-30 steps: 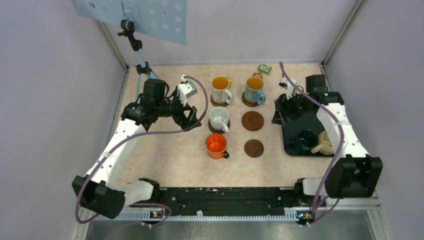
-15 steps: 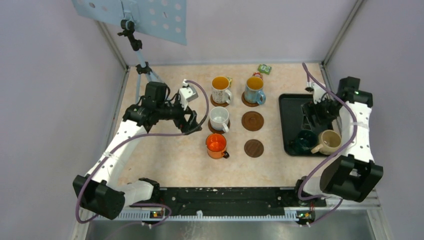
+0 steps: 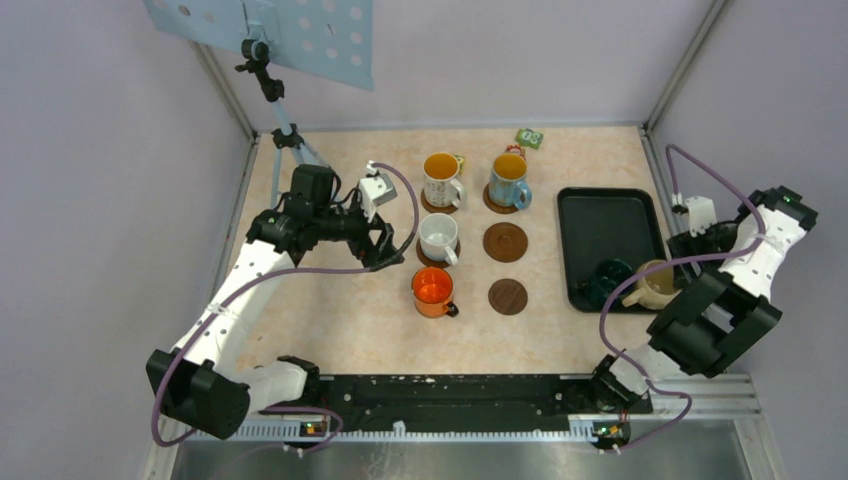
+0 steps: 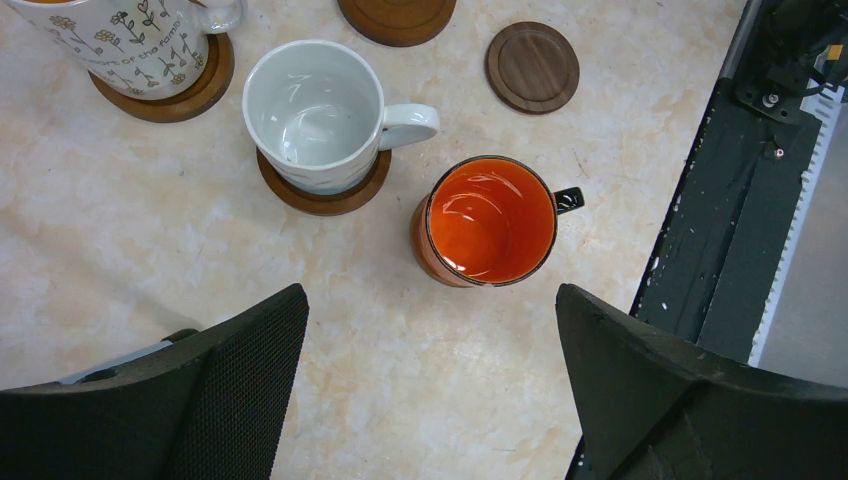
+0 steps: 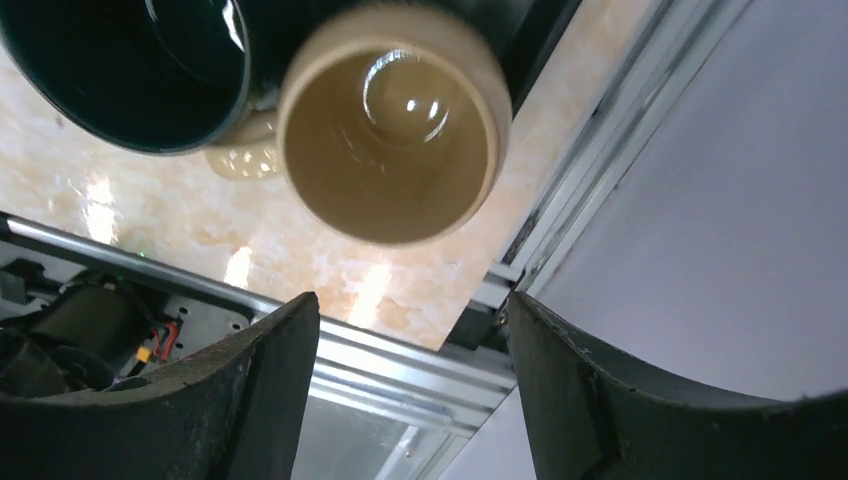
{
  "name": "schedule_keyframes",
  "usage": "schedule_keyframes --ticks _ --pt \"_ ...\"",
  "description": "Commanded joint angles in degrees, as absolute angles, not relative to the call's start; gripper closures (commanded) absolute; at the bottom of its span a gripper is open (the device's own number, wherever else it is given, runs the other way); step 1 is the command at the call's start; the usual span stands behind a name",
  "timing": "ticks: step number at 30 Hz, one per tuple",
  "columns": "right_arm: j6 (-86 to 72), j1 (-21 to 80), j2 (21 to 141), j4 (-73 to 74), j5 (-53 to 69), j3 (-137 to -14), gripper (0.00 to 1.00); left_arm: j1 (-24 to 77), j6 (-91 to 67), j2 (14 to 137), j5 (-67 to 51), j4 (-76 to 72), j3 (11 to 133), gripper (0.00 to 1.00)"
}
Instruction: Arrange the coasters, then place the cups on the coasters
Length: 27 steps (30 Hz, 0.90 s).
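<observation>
Right jaws, apart and empty over the beige mug (image 5: pixel 390 130) in the black tray's (image 3: pixel 605 215) near corner, could knock the adjoining dark green mug (image 5: pixel 120 60) on closing; left jaws gape.

1. White patterned mug (image 4: pixel 120 40), left wrist view: dark script among the flower drawings, reads roughly "of the family". The frame edge cuts off the rest.
2. Green packet (image 3: pixel 529 138) at the far edge of the table (image 3: pixel 340 320): white print, too small to read.
</observation>
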<state>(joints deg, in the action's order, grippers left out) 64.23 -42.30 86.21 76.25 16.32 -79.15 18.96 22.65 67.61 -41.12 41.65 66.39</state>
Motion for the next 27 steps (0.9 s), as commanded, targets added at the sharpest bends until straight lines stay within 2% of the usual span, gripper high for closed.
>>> schedule_keyframes --ticks 1,9,17,27 --pt "69.9 -44.6 85.3 75.5 13.4 -74.0 0.32 18.9 23.5 67.1 -41.8 41.2 68.3 0.01" --pt "66.2 -44.6 86.7 67.9 14.0 -66.3 0.33 18.9 23.6 67.6 -40.8 41.3 68.8 0.01" --pt "60.2 -41.3 91.2 61.2 17.2 -67.7 0.40 18.8 23.5 67.6 -39.4 41.0 68.7 0.01" --pt "51.3 -34.8 97.2 55.2 21.2 -73.0 0.42 18.9 23.4 68.1 -38.0 41.2 69.3 0.01"
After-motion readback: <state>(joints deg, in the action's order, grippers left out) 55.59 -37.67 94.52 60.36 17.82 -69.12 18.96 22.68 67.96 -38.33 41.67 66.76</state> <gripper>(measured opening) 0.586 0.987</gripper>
